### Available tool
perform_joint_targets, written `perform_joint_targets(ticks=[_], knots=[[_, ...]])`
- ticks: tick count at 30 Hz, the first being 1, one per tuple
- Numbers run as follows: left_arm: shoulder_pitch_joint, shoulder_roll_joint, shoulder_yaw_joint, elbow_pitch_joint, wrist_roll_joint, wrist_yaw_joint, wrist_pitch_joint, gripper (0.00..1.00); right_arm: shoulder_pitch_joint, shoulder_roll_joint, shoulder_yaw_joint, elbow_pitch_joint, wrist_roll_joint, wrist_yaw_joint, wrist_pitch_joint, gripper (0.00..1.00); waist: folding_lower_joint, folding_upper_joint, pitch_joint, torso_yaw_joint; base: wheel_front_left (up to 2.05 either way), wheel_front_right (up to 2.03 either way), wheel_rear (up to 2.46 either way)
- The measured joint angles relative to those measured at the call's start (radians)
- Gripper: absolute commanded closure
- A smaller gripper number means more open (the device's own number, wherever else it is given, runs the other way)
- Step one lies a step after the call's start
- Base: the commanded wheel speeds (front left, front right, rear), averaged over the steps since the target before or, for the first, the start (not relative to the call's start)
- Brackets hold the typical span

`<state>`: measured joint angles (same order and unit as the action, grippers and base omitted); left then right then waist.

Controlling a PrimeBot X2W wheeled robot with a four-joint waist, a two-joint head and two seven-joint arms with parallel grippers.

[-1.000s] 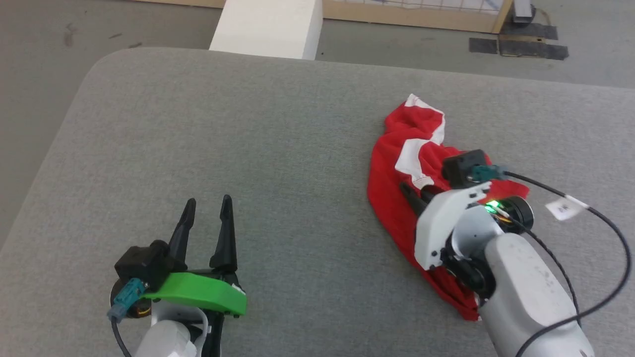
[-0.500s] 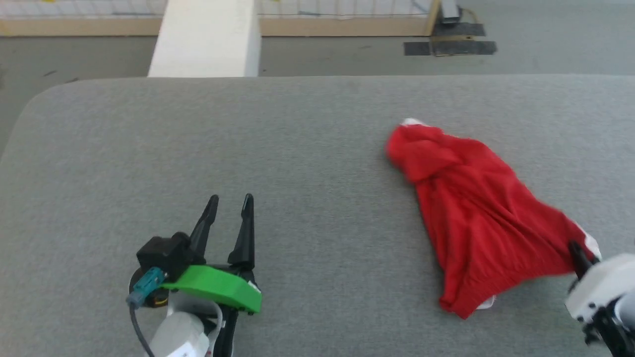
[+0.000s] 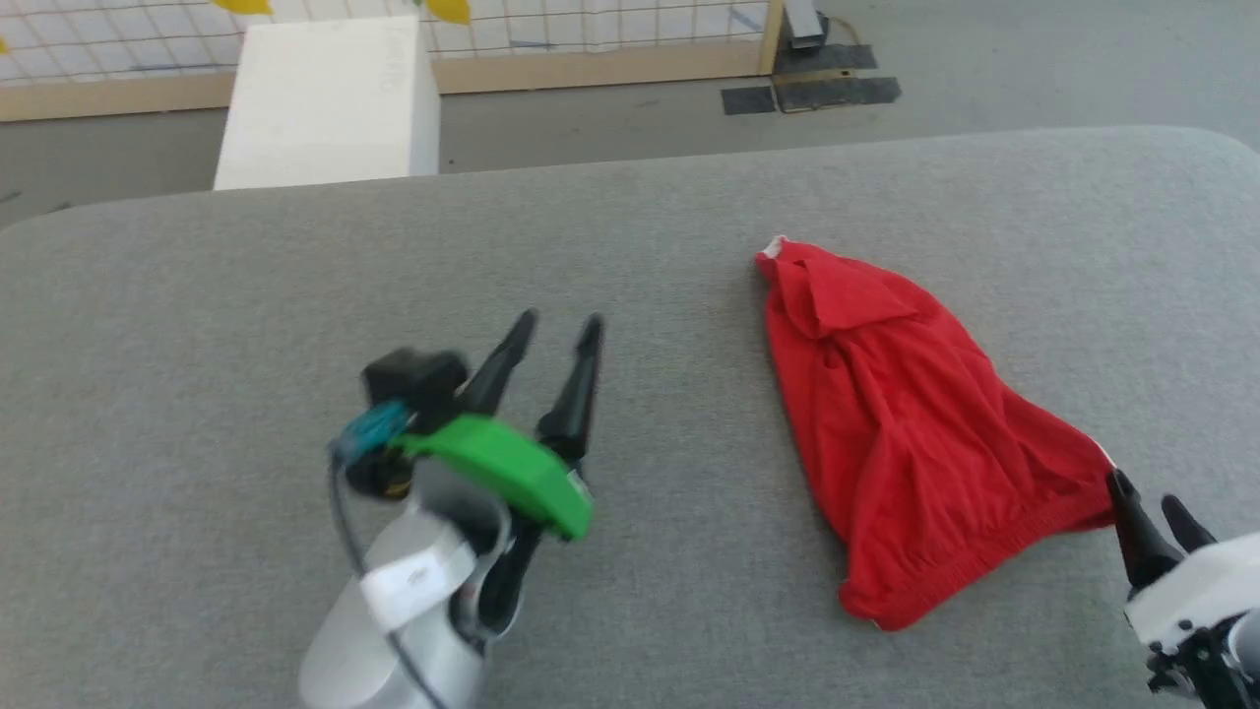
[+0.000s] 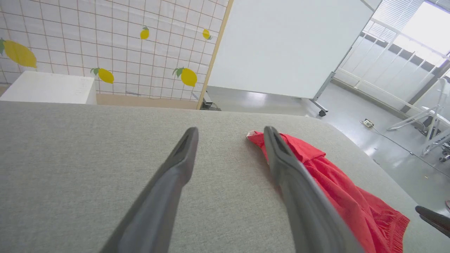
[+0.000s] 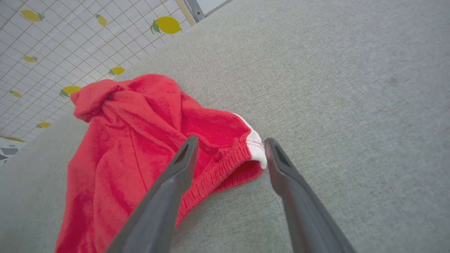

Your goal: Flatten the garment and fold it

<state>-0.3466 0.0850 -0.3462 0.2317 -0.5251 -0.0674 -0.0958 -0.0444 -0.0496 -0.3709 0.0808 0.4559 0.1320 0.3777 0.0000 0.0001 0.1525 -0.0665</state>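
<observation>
The garment (image 3: 906, 423) is a bunched heap of bright red shorts lying on the right half of the grey padded table (image 3: 246, 276), with its gathered waistband toward the near right. My right gripper (image 3: 1144, 492) stands open at the waistband's right corner. In the right wrist view the white-trimmed corner (image 5: 256, 147) lies on the table between the spread fingers of the right gripper (image 5: 231, 141), which grips nothing. My left gripper (image 3: 559, 323) is open above bare table, left of the garment. Through the left gripper (image 4: 230, 130) I see the garment (image 4: 337, 196) just right of its right finger.
A white box (image 3: 325, 103) stands on the floor beyond the table's far edge, before a tiled wall with lemon prints (image 4: 105, 42). A whiteboard on wheels (image 4: 288, 45) stands to the far right. The table's rounded right edge (image 3: 1230, 148) is near the garment.
The right gripper, shut on the garment's waistband corner half a second ago, has opened and let it drop. The left arm has reached forward and right toward the garment. The head camera has shifted.
</observation>
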Motion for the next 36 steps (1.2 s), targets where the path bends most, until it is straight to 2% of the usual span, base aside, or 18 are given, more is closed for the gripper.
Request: perform_joint_targets(ticks=[8,10,15,17,21,22,23,24,29,36], knots=[[-0.153,-0.031,-0.2,0.142,-0.085,-0.019,0.238,0.0,0.025,-0.001,-0.035,-0.022,-0.006,0.0,-0.013,0.0,0.0,0.0,0.018,-0.068,0.0,0.0,0.0],[-0.169,-0.032,-0.274,0.185,-0.124,-0.007,0.338,0.0,0.025,-0.001,-0.026,-0.022,-0.006,0.0,-0.017,0.0,0.0,0.0,0.024,-0.089,0.0,0.0,0.0],[-0.171,-0.033,-0.401,0.218,-0.232,0.026,0.511,0.0,0.024,0.0,-0.01,-0.012,0.003,0.0,-0.032,0.0,0.0,0.0,0.038,-0.137,0.0,0.0,0.0],[-0.171,-0.034,-0.428,0.214,-0.256,0.038,0.527,0.0,0.024,-0.001,-0.01,-0.003,0.003,0.0,-0.039,0.0,0.0,0.0,0.044,-0.149,0.0,0.0,0.0],[-0.172,-0.033,-0.482,0.202,-0.279,0.031,0.519,0.0,0.024,0.0,-0.007,0.01,0.003,0.0,-0.049,0.0,0.0,0.0,0.054,-0.158,0.0,0.0,0.0],[-0.172,-0.034,-0.496,0.2,-0.287,0.028,0.51,0.16,0.023,0.0,-0.005,0.011,0.003,0.0,-0.05,0.0,0.0,0.0,0.055,-0.157,0.0,0.0,0.0],[-0.172,-0.034,-0.509,0.199,-0.294,0.025,0.497,0.67,0.023,-0.001,-0.003,0.012,0.003,0.0,-0.053,0.0,0.0,0.0,0.055,-0.155,0.0,0.0,0.0],[-0.172,-0.034,-0.517,0.199,-0.298,0.024,0.485,1.0,0.022,-0.001,-0.001,0.012,0.003,0.0,-0.053,0.0,0.0,0.0,0.055,-0.154,0.0,0.0,0.0],[-0.178,-0.034,-0.541,0.206,-0.322,0.015,0.386,1.0,0.006,0.0,0.012,0.014,0.003,0.0,-0.057,0.0,0.0,0.0,0.052,-0.142,0.0,0.0,0.0],[-0.222,-0.034,-0.486,0.218,-0.376,0.016,0.248,1.0,0.005,0.0,0.012,0.012,0.001,0.0,-0.06,0.0,0.0,0.0,0.039,-0.105,0.0,0.0,0.0]])
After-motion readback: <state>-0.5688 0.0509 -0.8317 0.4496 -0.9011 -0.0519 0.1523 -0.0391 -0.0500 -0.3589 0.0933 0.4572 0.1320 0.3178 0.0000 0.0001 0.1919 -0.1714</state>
